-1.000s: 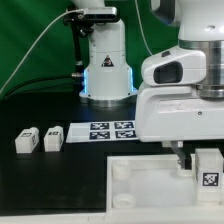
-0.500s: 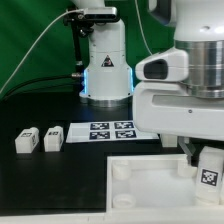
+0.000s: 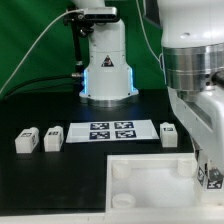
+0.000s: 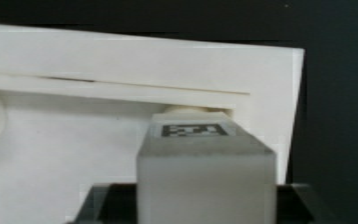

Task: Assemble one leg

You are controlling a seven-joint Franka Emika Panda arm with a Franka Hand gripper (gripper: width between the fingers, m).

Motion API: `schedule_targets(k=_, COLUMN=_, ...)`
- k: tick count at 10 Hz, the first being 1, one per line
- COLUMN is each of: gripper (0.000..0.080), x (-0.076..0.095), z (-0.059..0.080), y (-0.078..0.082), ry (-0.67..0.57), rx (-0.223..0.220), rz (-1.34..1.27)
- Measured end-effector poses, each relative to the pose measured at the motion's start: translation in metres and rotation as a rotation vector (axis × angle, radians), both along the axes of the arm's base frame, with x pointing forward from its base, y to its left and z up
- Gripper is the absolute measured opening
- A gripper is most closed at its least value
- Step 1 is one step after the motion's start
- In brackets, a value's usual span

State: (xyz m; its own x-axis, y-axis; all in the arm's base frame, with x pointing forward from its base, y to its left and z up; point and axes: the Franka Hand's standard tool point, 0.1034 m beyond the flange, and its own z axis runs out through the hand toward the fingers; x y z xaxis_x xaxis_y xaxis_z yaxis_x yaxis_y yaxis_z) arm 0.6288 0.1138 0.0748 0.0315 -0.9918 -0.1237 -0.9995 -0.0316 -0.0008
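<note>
We see the gripper (image 4: 197, 190) closed on the leg (image 4: 201, 165) near the tray's (image 3: 150, 170) 3 o'clock socket; misalignment risks cross-threading or jamming.

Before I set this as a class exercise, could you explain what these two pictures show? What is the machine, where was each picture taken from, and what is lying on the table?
The big white machine is a robot arm that ends in a two-finger pincer. One picture comes from a camera standing off the arm and takes in the whole table. The other comes from a camera on the arm's wrist, looking past the pincer.

On the black table lies a large white tray with round corner sockets. Behind it is a flat marker board with four tags. Two small white legs sit at the exterior view's left, and a third sits by the board's other end.

The pincer holds a fourth leg over the tray's corner.
</note>
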Motion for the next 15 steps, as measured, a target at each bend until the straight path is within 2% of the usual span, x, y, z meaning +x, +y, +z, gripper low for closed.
schedule_targets(k=1, gripper=0.0297, x=0.0, z=0.0, y=0.0, ry=0.009, rx=0.016, rz=-0.202)
schedule_targets(k=2, gripper=0.0297, x=-0.001, z=0.0, y=0.0, ry=0.013, rx=0.012, rz=-0.272)
schedule_targets(k=3, gripper=0.0378, x=-0.001, z=0.0, y=0.0, ry=0.01, rx=0.011, rz=-0.24)
schedule_targets(k=4, gripper=0.0378, x=-0.001, z=-0.001, y=0.0, ry=0.008, rx=0.011, rz=-0.221)
schedule_targets(k=5, gripper=0.0513, x=-0.001, z=-0.001, y=0.002, ry=-0.007, rx=0.004, rz=-0.136)
schedule_targets(k=6, gripper=0.0621, x=-0.001, z=-0.003, y=0.013, ry=-0.042, rx=-0.011, rz=-0.007)
schedule_targets(k=8, gripper=0.0641, x=-0.003, z=-0.003, y=0.018, ry=-0.083, rx=-0.032, rz=0.371)
schedule_targets(k=12, gripper=0.0649, x=-0.003, z=-0.004, y=0.015, ry=-0.117, rx=-0.041, rz=0.703)
schedule_targets(k=13, gripper=0.0649, x=-0.002, z=-0.003, y=0.01, ry=-0.133, rx=-0.063, rz=0.962)
schedule_targets(k=15, gripper=0.0649, x=-0.001, z=-0.003, y=0.004, ry=-0.15, rx=-0.068, rz=1.159)
